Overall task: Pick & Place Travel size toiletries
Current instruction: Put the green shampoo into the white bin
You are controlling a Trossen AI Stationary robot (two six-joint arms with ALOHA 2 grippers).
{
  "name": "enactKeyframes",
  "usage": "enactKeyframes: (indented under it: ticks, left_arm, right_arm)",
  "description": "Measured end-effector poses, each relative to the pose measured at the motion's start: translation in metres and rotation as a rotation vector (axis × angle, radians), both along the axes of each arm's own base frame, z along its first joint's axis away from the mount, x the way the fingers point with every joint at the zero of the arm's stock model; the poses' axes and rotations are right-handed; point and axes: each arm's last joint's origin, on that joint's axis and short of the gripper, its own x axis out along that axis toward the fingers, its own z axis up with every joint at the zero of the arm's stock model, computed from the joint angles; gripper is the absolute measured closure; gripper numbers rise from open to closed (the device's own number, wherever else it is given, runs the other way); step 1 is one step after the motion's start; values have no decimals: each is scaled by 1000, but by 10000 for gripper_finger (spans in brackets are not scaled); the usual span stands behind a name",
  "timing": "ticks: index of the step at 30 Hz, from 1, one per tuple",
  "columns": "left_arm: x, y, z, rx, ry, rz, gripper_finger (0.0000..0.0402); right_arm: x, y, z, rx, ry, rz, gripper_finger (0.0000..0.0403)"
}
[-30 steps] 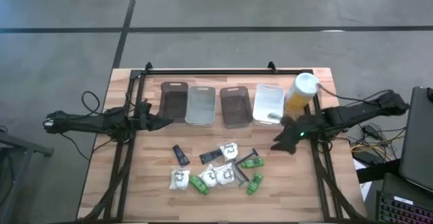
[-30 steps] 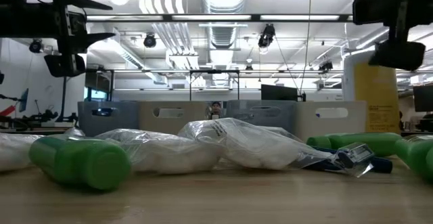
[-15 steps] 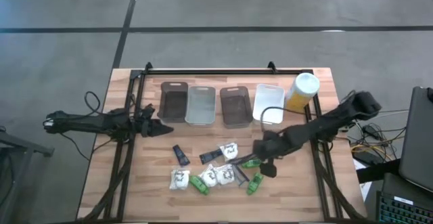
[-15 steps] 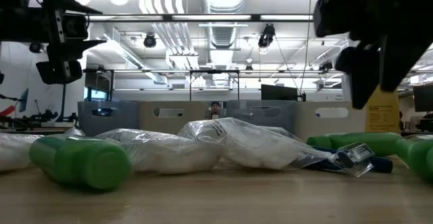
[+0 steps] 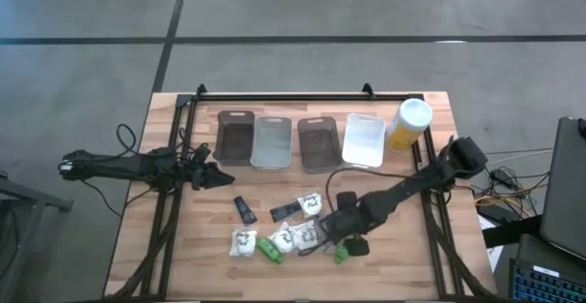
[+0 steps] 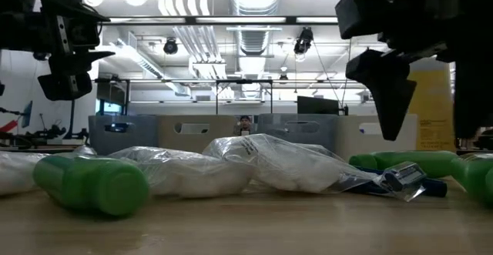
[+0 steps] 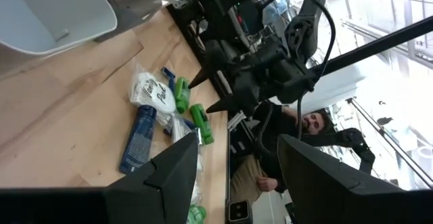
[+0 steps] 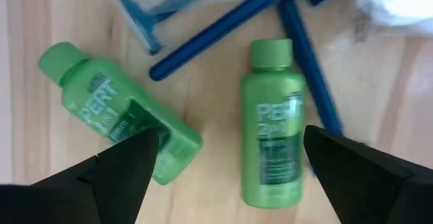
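Observation:
The toiletries lie in a loose pile on the near middle of the table: green bottles (image 5: 270,248), white packets (image 5: 243,241) and dark tubes (image 5: 244,210). My right gripper (image 5: 337,234) hangs open just above the pile's right end. In the right wrist view its fingers stand over two green bottles (image 8: 118,116) (image 8: 274,149) lying flat beside blue razors (image 8: 223,21). The low view shows its fingertips (image 6: 385,101) clear of the items. My left gripper (image 5: 215,177) waits open near the table's left side, above the wood.
Four trays stand in a row at the far side: dark (image 5: 236,138), clear (image 5: 272,143), dark (image 5: 319,144), white (image 5: 363,140). A tall yellow bottle (image 5: 407,124) stands right of them. Bare wood lies between trays and pile. A person (image 7: 304,126) sits beyond the table's right side.
My right gripper has swung from beside the yellow bottle toward the table's near edge and left, and has come down over the right end of the pile. The toiletries have stayed where they lay.

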Motion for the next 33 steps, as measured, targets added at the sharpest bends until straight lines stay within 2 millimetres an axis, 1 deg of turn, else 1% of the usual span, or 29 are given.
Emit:
enactKeyframes:
  ticks: [6,9,14,18,23,27,33]
  left_arm:
    - [0,0,0,-2,0,1,193]
    - [0,0,0,-2,0,1,193]
    - [0,0,0,-3,0,4,193]
    - [0,0,0,-3,-1,9,193]
    - [0,1,0,-4,-2,17,193]
    - [0,1,0,-4,-3,17,193]
    - [0,1,0,1,-5,40,193]
  right_arm:
    - [1,-1,-13,-48,9,-81,42]
    - [2,-2,-15,-49,9,-85,57]
    - [1,-3,-29,-67,53,-104,97]
    - [0,-3,-35,-59,61,-128,134]
    - [0,-5,-37,-48,62,-139,180]
    - [1,-4,-34,-38,57,-203,214]
    - [5,-3,-30,-55,21,-252,266]
